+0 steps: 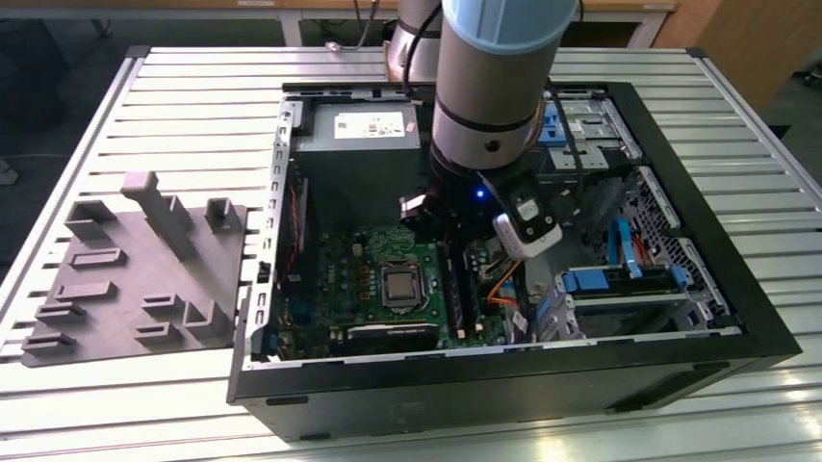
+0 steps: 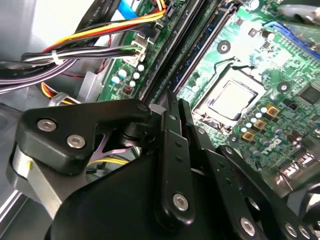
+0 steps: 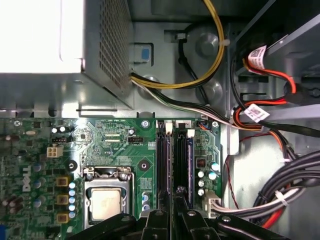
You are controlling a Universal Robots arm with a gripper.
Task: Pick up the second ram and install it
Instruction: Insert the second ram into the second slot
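The second ram (image 3: 178, 160) stands on edge among the motherboard's (image 3: 115, 145) memory slots, apparently seated. Directly above it, the hand (image 3: 172, 216) has its fingers drawn together, clamped on the stick's top edge, inside the open computer case (image 1: 694, 318) on the desk (image 1: 192, 106).

Case: open black metal computer case (image 1: 514, 380), lying at the desk's middle
Board: green motherboard (image 1: 341, 279) with square silver chip (image 3: 106, 202), inside case
Tray: grey plastic tray (image 1: 129, 279) with raised blocks, near one desk edge
Desk: slatted pale metal desk (image 1: 192, 87)

From the exterior view, the arm (image 1: 495, 87) hides only part of the gripper and of the memory slots. In the first wrist view, the second ram (image 3: 178, 165) runs under the fingers (image 3: 160, 225), its near end covered.
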